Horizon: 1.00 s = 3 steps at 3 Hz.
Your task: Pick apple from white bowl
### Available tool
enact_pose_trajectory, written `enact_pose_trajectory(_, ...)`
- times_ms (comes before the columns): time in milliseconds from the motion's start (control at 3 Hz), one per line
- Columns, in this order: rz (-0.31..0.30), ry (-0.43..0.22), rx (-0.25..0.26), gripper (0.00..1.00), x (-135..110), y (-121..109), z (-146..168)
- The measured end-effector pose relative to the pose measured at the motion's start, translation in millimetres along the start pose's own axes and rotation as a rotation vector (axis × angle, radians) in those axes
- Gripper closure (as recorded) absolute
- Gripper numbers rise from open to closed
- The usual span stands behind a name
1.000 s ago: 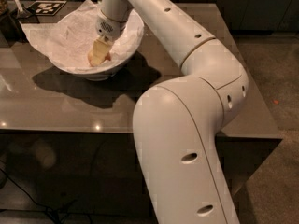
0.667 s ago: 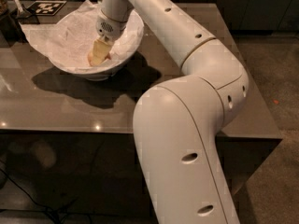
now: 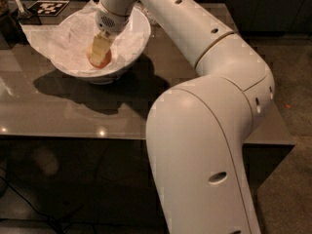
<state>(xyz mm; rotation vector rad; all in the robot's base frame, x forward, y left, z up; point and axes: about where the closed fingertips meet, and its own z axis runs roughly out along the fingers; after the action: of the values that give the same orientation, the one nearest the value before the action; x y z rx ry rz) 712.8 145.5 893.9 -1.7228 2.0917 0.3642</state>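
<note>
The white bowl stands at the table's far left, lined with crinkled white paper. The apple lies inside it near the middle, showing a reddish-orange side. My gripper reaches down into the bowl from above and holds the apple between its closed fingers. The white arm stretches from the lower right across the table to the bowl.
The bowl stands on a glossy brown table whose front edge runs just below it. A black and white marker tag lies behind the bowl at the far left. The arm's large base fills the lower right.
</note>
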Motion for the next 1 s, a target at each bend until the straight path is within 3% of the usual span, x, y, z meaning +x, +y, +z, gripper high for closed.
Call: enact_pose_trajectory(1000,-0.047,-0.076,0.053,1.0,-27,11,-68)
